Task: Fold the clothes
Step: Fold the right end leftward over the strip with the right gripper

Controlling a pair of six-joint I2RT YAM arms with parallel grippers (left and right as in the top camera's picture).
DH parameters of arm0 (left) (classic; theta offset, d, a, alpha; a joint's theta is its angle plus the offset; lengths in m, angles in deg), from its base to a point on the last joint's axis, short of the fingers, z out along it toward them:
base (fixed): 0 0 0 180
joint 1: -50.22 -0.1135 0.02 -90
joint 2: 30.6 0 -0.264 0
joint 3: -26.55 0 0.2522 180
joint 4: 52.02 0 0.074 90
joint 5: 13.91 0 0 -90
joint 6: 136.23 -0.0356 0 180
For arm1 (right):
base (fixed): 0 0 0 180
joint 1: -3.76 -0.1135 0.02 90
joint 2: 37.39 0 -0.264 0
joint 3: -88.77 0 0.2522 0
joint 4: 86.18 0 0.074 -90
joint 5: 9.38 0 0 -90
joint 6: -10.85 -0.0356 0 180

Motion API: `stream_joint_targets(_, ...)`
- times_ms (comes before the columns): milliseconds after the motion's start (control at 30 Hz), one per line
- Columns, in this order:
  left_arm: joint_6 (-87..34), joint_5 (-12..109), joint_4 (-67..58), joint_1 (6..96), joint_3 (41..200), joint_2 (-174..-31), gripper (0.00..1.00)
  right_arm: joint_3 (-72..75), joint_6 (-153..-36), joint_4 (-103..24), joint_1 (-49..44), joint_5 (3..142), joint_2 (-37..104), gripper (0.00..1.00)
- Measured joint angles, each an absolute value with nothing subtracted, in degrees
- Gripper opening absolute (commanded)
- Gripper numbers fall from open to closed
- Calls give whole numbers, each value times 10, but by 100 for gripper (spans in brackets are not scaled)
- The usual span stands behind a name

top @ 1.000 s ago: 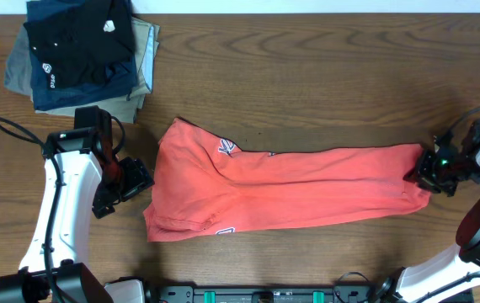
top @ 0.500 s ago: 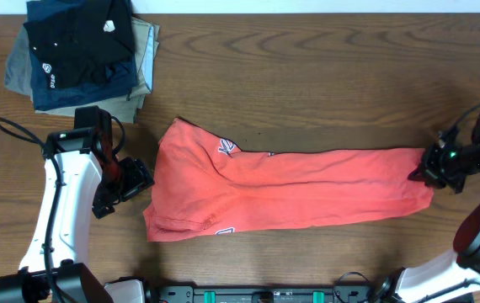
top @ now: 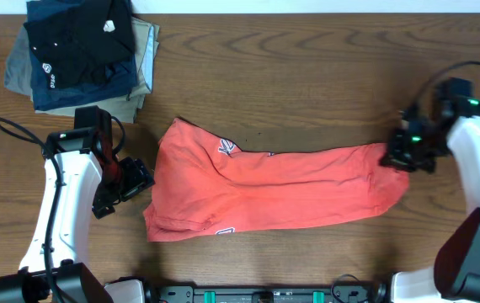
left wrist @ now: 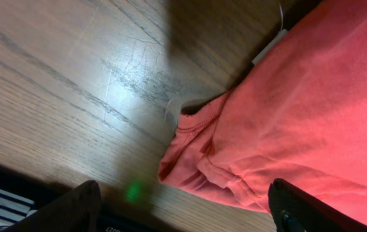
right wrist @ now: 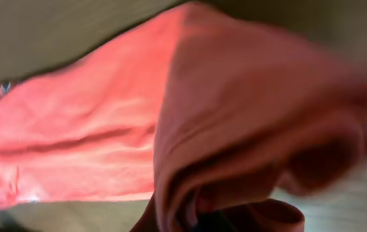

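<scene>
The coral-red T-shirt [top: 274, 189] lies folded lengthwise across the table's middle, with white lettering showing near its left part. My right gripper [top: 397, 157] is shut on the shirt's right end and holds it lifted off the table; the right wrist view shows the cloth [right wrist: 235, 129] bunched and draped over the fingers. My left gripper [top: 130, 181] is open just left of the shirt's left edge. In the left wrist view its fingers [left wrist: 183, 209] straddle the hemmed corner of the shirt [left wrist: 286, 122] without touching it.
A stack of folded black, navy and khaki garments [top: 84, 50] sits at the back left corner. The wooden table [top: 307, 76] surrounds the shirt. Cables run by both arms.
My right gripper has moved left and slightly back, carrying the shirt's right end with it, so the shirt is shorter. The left arm has not moved.
</scene>
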State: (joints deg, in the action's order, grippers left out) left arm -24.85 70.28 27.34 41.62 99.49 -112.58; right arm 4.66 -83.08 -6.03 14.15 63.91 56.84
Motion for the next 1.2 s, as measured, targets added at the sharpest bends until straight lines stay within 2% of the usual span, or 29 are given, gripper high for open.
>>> stream_joint_targets(200, -248, 703, 276, 416, 995, -1126, 84, 47, -843, -68, 48, 637, 568, 1)
stream_joint_targets(333, -248, 703, 276, 416, 995, -1126, 84, 47, -848, -68, 1, 638, 568, 7)
stream_joint_targets(467, -248, 703, 276, 416, 995, -1126, 84, 51, -850, -74, -48, 637, 568, 8)
stream_joint_targets(567, -248, 703, 276, 416, 995, -1126, 88, 59, -857, -81, -74, 637, 568, 9)
stream_joint_targets(900, -248, 703, 277, 416, 995, -1126, 88, 81, -916, -129, -137, 638, 569, 9)
stream_joint_targets(1000, -248, 703, 277, 416, 995, -1126, 89, 82, -934, -141, -156, 638, 569, 19)
stream_joint_targets(1033, -248, 703, 277, 416, 995, -1126, 89, 82, -940, -145, -162, 638, 568, 29)
stream_joint_targets(1200, -248, 703, 277, 416, 995, -1126, 89, 82, -962, -153, -191, 634, 569, 61)
